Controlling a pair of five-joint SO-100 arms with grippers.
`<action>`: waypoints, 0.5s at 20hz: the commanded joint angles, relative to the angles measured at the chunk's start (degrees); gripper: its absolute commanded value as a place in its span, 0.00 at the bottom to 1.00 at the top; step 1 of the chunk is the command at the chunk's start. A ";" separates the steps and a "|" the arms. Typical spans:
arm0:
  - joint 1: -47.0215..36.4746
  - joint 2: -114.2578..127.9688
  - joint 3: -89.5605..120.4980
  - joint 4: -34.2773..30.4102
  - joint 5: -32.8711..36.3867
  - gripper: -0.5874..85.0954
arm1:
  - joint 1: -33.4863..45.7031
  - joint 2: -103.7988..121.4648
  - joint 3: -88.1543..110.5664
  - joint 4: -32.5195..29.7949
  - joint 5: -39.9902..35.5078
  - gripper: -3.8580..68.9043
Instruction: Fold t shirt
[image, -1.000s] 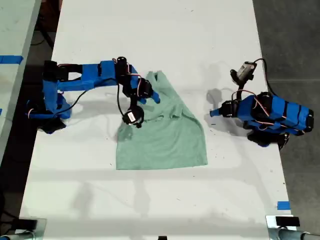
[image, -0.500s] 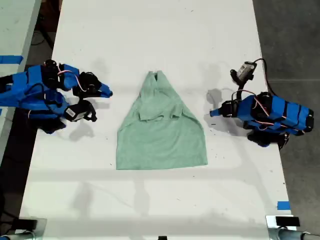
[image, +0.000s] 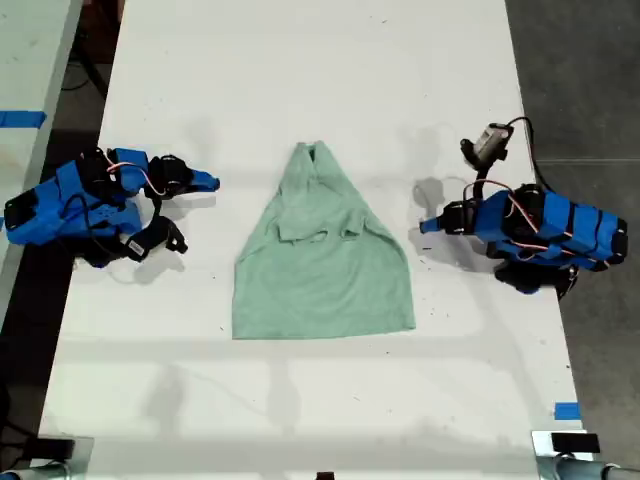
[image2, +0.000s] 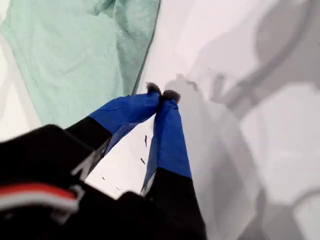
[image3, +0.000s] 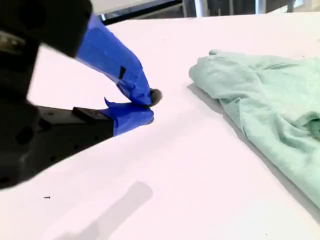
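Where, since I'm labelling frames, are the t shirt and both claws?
t shirt (image: 325, 270), exterior view, middle of the body.
my first gripper (image2: 162, 95), first wrist view, shut claw tips.
my second gripper (image3: 149, 106), second wrist view, claw tips.

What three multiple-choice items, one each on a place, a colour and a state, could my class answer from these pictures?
1. In the exterior view, the t shirt lies:
A. between the two arms
B. under one arm
C. hanging off the table's edge

2. The t shirt is:
A. white
B. pale mint green
C. red

3. My first gripper is:
A. wide open
B. shut on the t shirt
C. shut on nothing

Answers:
1. A: the shirt lies flat on the white table with an arm at either side.
2. B: the cloth shows pale green in all three views.
3. C: the tips meet over bare table beside the shirt's edge. My second gripper is likewise shut and apart from the shirt.
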 joint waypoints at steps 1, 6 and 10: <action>-1.32 0.44 0.62 0.26 -1.41 0.01 | -0.35 0.53 4.75 0.35 0.09 0.07; -1.67 0.44 0.70 0.26 -1.58 0.01 | -0.53 0.53 4.75 0.35 0.09 0.07; -1.76 0.44 0.70 0.26 -1.58 0.01 | -0.53 0.53 4.75 0.35 0.00 0.07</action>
